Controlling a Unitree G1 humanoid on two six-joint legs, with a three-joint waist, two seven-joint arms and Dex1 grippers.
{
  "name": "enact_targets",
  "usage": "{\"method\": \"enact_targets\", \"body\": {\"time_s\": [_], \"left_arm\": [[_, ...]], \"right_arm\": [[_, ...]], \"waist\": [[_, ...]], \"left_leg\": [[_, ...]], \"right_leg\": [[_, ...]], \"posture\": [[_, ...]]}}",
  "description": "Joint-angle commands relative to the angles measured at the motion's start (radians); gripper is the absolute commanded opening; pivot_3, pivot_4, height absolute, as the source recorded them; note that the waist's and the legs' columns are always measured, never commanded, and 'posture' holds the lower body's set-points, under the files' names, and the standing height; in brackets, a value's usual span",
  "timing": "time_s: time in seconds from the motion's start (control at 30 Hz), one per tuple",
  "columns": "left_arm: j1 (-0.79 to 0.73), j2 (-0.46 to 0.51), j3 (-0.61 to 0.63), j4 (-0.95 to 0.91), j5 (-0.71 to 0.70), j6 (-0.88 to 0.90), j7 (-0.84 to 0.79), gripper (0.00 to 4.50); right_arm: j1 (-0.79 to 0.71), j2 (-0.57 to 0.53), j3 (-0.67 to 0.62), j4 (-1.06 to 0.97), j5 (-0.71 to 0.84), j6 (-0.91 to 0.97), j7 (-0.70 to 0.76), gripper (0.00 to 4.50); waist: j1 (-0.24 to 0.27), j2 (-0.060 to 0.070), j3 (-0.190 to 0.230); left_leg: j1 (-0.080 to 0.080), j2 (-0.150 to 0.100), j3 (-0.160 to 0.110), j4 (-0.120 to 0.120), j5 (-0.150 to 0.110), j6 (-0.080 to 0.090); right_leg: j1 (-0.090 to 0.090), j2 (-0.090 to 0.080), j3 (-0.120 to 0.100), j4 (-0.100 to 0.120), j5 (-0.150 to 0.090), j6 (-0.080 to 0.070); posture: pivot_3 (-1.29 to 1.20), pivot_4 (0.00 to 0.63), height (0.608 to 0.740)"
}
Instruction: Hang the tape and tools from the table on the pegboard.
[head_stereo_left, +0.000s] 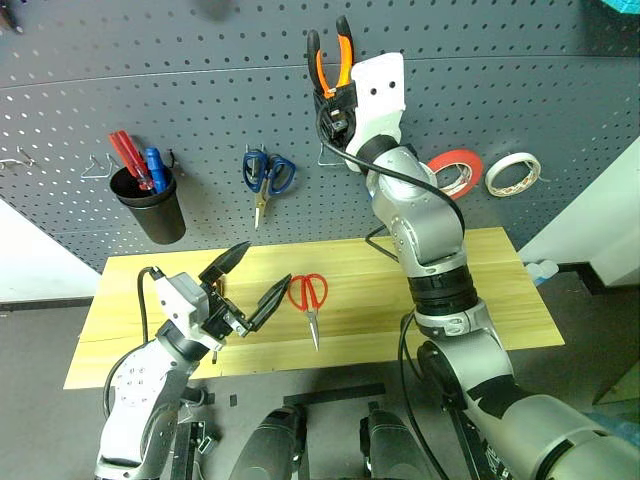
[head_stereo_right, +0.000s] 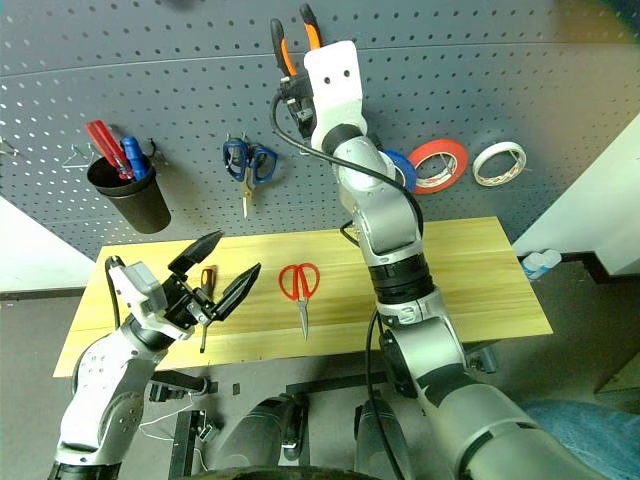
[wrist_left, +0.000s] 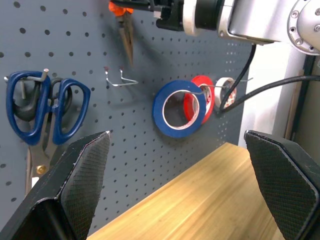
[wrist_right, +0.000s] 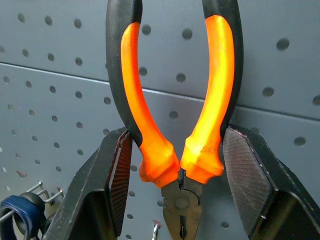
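Blue tape (wrist_left: 178, 109) already hung on a pegboard (head_stereo_left: 200, 90) hook; right claw (wrist_right: 180, 165) clamps the pliers (head_stereo_left: 331, 62) handles-up against the board, above an empty hook (wrist_left: 120, 80); red-handled scissors (head_stereo_left: 309, 301) and screwdriver (head_stereo_right: 205, 290) remain mid-bench (head_stereo_left: 480, 290); left claw (head_stereo_left: 250, 285) gapes wide, empty, over the bench's left part.

A dark grey floor (head_stereo_left: 40, 350) spreads below and around the furniture, with a few small black bits and cables lying on it. To either side of the grey perforated wall panel, pale white wall (head_stereo_left: 30, 260) shows at the left and another white panel (head_stereo_left: 600, 220) at the right. Lighting is even and soft, casting faint shadows
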Motion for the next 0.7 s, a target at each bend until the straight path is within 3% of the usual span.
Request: {"method": "enact_targets", "body": {"time_s": [0.03, 0.7], "left_arm": [[0.012, 0.010, 0.014, -0.049, -0.011, 0.001, 0.006, 4.50], [0.045, 0.032, 0.023, -0.087, -0.018, 0.026, 0.018, 4.50]], "right_arm": [[-0.021, 0.020, -0.006, -0.018, -0.009, -0.049, -0.016, 2.40], [-0.002, 0.082, 0.002, 0.014, -0.020, -0.064, -0.026, 2.40]], "waist": [[0.000, 0.000, 0.000], [0.003, 0.003, 0.003]], "left_leg": [[0.000, 0.000, 0.000, 0.000, 0.000, 0.000], [0.000, 0.000, -0.001, -0.002, -0.003, 0.005]], "right_leg": [[0.000, 0.000, 0.000, 0.000, 0.000, 0.000], [-0.001, 0.000, 0.000, -0.001, 0.000, -0.001]], "posture": [[0.13, 0.177, 0.740], [0.15, 0.207, 0.740]]}}
